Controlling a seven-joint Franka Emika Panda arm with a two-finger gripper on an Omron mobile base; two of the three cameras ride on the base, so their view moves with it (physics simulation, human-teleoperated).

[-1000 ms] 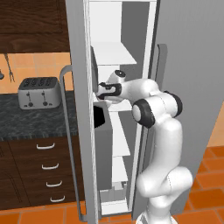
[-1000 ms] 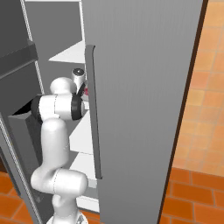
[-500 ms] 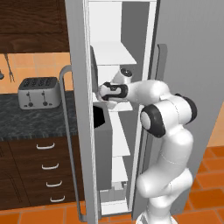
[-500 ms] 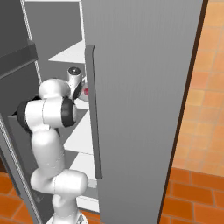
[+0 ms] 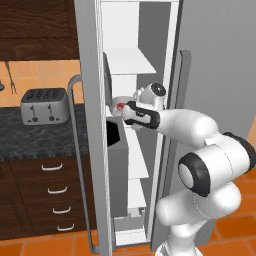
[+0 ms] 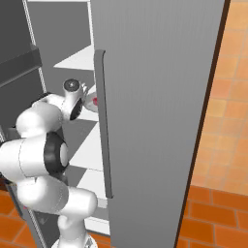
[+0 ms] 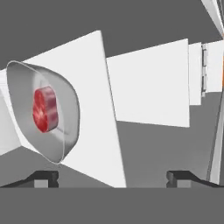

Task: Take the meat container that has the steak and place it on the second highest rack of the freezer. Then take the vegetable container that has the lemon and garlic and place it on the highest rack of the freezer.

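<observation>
Left base view: arm reaches into the freezer [image 5: 95, 125]; gripper [image 5: 120, 111] sits at the second highest rack [image 5: 131, 122], by a red spot, the steak [image 5: 120, 106].
Right base view: container [image 6: 92, 102] with steak lies on that rack, beside the door handle.
Hand view: jaws spread wide, released; clear container [image 7: 43, 114] holding the steak [image 7: 44, 109] sits on the rack, apart from the fingertips [image 7: 43, 178].

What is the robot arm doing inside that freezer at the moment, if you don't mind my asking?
The white arm reaches into the open freezer. Its gripper stands open, with nothing between its fingertips. The clear meat container with the red steak rests on a white shelf, the second highest rack, off to one side of the gripper in the hand view. The highest rack above it looks bare. So the steak part appears done, and the vegetable container is yet to come.
</observation>
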